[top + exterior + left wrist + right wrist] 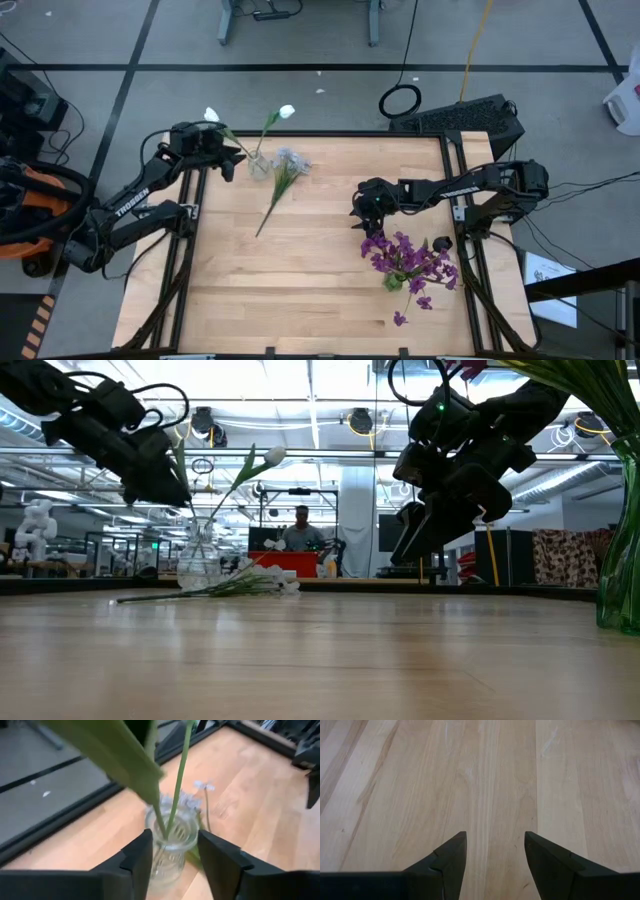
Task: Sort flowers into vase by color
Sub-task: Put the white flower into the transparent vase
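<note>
Two white tulips (pixel 285 112) stand in a small clear glass vase (pixel 259 165) near the far left edge of the wooden surface (pixel 310 270), a pale grey-blue stem (pixel 282 175) lies flat just beside it, and a bunch of purple flowers (pixel 405 262) fills a second vase toward the near right. The left end effector (pixel 172 852) hovers right at the tulip vase, its fingers parted above and just left of the glass and grasping nothing. The right end effector (pixel 495 851) hangs released and empty over bare wood near the middle, just beyond the purple bunch.

Pale matt wooden table (pixel 320 290), clear ribbed glass vase (pixel 170 845), dark matt fingers (pixel 447 860).
</note>
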